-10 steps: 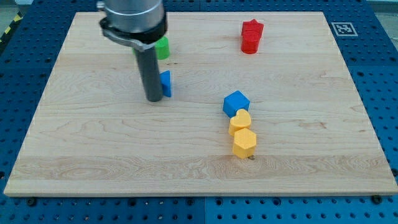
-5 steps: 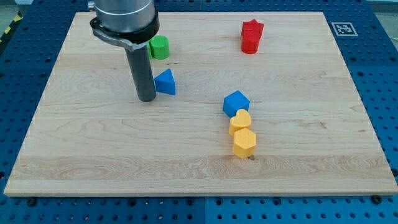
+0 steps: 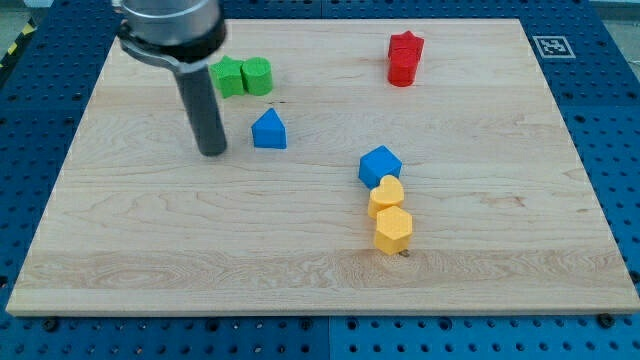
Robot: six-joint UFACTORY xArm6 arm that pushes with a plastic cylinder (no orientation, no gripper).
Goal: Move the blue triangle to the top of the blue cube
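The blue triangle [image 3: 268, 129] lies on the wooden board left of centre. The blue cube [image 3: 379, 165] sits right of centre, lower and to the right of the triangle. My tip [image 3: 212, 153] rests on the board to the left of the blue triangle, with a clear gap between them. The dark rod rises from the tip toward the view's top left.
Two green blocks [image 3: 242, 76] sit side by side above the triangle. A red block [image 3: 405, 58] is at the top right. A yellow heart [image 3: 386, 194] and a yellow hexagon [image 3: 393, 230] touch in a column below the blue cube. A marker tag [image 3: 552, 45] marks the board's top right corner.
My tip has moved left, away from the blue triangle, which it stood right beside. The rod no longer hides the green blocks. The triangle has stayed about where it was.
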